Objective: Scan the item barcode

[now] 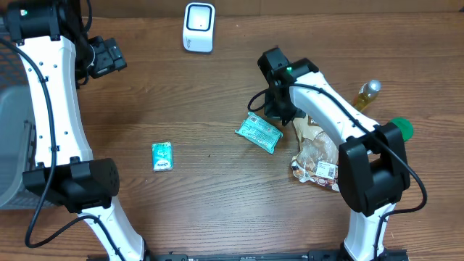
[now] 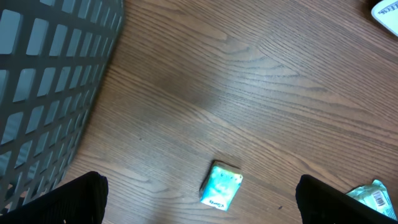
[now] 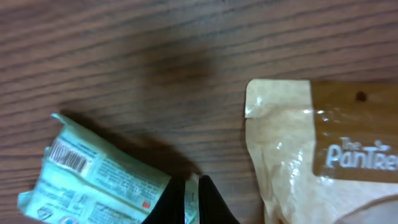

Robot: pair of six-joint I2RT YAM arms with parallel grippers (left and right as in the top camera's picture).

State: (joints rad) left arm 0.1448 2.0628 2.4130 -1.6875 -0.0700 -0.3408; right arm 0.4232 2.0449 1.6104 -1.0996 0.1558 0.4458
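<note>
A large green packet [image 1: 259, 132] lies on the wooden table just left of the right arm. In the right wrist view the large green packet [image 3: 93, 180] shows its barcode [image 3: 69, 155] facing up. My right gripper [image 3: 191, 190] is shut above the packet's right edge, nothing between the fingers; from overhead the right gripper [image 1: 279, 116] sits at that edge. A white scanner [image 1: 199, 27] stands at the back centre. My left gripper [image 1: 109, 58] hangs open at the back left, and the left gripper [image 2: 202, 202] holds nothing.
A small green packet [image 1: 162, 156] lies left of centre, the same small packet [image 2: 221, 186] showing below the left wrist. A brown bread bag [image 1: 315, 156], a bottle [image 1: 366, 94] and a green cap [image 1: 400, 128] crowd the right side. A grey basket [image 1: 11, 145] stands at the left edge.
</note>
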